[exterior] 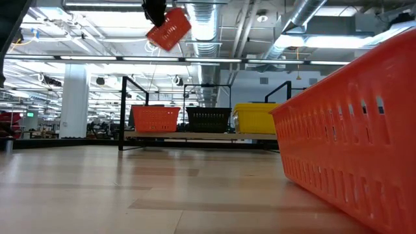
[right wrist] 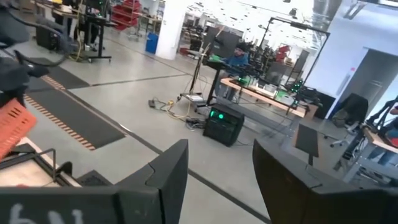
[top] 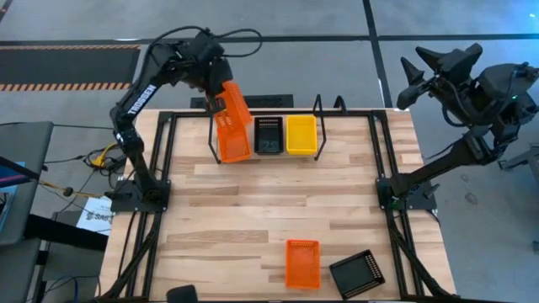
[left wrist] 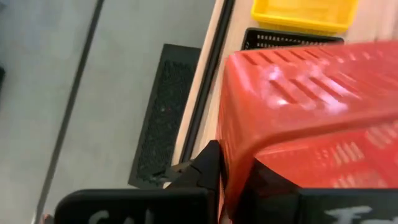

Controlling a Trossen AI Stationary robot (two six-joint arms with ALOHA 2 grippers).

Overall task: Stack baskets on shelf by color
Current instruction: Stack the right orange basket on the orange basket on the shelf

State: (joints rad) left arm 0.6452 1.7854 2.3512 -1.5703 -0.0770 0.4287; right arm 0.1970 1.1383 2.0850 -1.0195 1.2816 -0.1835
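Observation:
My left gripper (top: 217,99) is shut on a red-orange basket (top: 233,108) and holds it high above the left end of the shelf (top: 320,108). In the low view this basket (exterior: 169,28) hangs tilted over the rack (exterior: 123,110). On the shelf a red-orange basket (top: 235,145), a black one (top: 269,135) and a yellow one (top: 301,135) rest side by side on their bottoms. My right gripper (right wrist: 221,168) is open and raised beyond the table's far right corner (top: 414,76). My left gripper grips the held basket's side wall (left wrist: 239,155) at the rim, one finger (left wrist: 208,168) outside and the other inside the tray. The basket (left wrist: 311,93) is lifted clear and tilted, above the red-orange basket on the shelf.
Another red-orange basket (top: 302,263) and a black basket (top: 356,273) lie flat near the table's near edge; the red-orange one fills the low view's right side (exterior: 351,143). Bare wood (top: 269,198) lies between them and the shelf. A black frame (top: 381,168) edges the tabletop.

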